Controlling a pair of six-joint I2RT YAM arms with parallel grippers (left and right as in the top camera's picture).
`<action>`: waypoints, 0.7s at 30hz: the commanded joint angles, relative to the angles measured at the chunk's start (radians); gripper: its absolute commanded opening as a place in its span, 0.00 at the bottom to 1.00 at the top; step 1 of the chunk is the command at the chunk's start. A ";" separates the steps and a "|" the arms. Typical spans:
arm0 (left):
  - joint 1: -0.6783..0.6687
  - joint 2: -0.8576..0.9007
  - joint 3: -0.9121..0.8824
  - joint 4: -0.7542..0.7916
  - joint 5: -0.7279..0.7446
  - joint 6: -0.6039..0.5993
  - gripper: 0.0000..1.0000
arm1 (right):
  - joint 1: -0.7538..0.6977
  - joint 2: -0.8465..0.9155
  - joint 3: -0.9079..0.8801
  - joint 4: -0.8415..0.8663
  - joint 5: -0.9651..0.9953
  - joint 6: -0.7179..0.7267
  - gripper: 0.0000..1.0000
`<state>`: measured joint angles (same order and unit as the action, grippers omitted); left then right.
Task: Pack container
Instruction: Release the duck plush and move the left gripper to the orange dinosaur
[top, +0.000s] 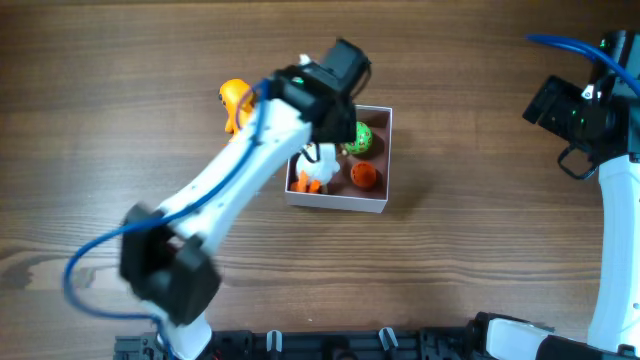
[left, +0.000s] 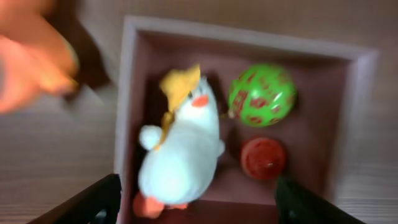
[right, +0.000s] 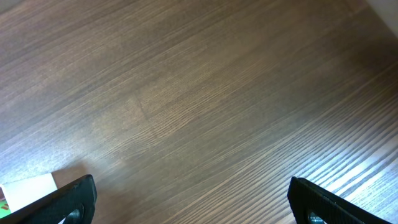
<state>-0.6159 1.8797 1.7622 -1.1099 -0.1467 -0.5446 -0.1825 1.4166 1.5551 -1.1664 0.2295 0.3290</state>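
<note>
The container (top: 386, 160), a shallow square box with white walls and a dusty-pink inside, sits mid-table. It holds a white plush duck with a yellow hat (left: 180, 149), a green ball with red marks (left: 261, 94) and a small red-orange toy (left: 263, 158). In the overhead view the duck (top: 317, 172), green ball (top: 362, 139) and red-orange toy (top: 364, 176) show beside my left arm. My left gripper (left: 196, 211) hovers open above the container (left: 127, 81), holding nothing. An orange toy (top: 235, 100) lies on the table left of the box. My right gripper (right: 193, 205) is open and empty over bare wood, far right.
The orange toy shows blurred at the upper left of the left wrist view (left: 31, 62). A white corner of the container (right: 28, 190) shows at the lower left of the right wrist view. The right arm (top: 600, 110) stands at the table's right edge.
</note>
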 joint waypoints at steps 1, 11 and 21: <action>0.115 -0.150 0.038 -0.040 -0.082 0.017 0.83 | -0.001 0.007 -0.005 0.002 0.006 0.014 1.00; 0.402 0.013 0.036 -0.076 0.001 0.020 0.98 | -0.001 0.007 -0.005 0.002 0.006 0.014 1.00; 0.418 0.271 0.036 0.035 0.112 0.020 0.98 | -0.001 0.007 -0.005 0.002 0.006 0.014 1.00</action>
<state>-0.2008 2.0861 1.8000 -1.0836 -0.0685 -0.5327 -0.1825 1.4166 1.5551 -1.1667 0.2295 0.3290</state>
